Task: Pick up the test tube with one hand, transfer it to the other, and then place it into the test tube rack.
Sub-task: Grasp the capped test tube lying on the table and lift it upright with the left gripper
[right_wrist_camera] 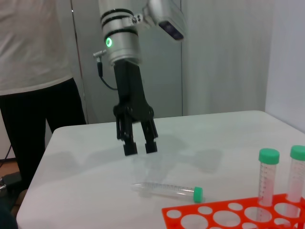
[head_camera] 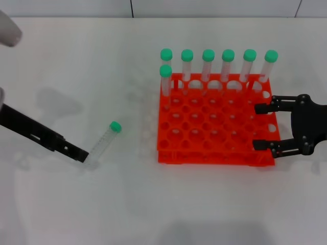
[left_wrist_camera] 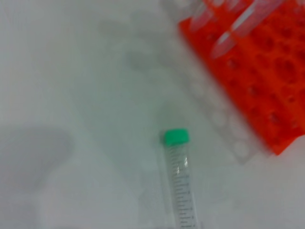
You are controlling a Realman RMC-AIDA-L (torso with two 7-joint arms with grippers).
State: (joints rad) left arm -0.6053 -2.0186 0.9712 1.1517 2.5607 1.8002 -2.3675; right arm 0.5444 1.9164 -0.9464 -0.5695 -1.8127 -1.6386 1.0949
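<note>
The test tube [head_camera: 104, 143] lies flat on the white table, left of the rack, its green cap pointing towards the back. It also shows in the left wrist view [left_wrist_camera: 180, 186] and the right wrist view [right_wrist_camera: 167, 190]. My left gripper [head_camera: 80, 154] is open, and in the right wrist view [right_wrist_camera: 140, 148] it hangs just above the table by the tube's tapered tip without touching it. The orange-red test tube rack [head_camera: 204, 154] stands at centre right. My right gripper [head_camera: 258, 126] is open and empty over the rack's right edge.
Several green-capped tubes [head_camera: 208, 64] stand in the rack's back row, and one stands at its left edge [head_camera: 165, 79]. A person [right_wrist_camera: 33, 71] stands behind the table's far side in the right wrist view. Bare table lies between the tube and the rack.
</note>
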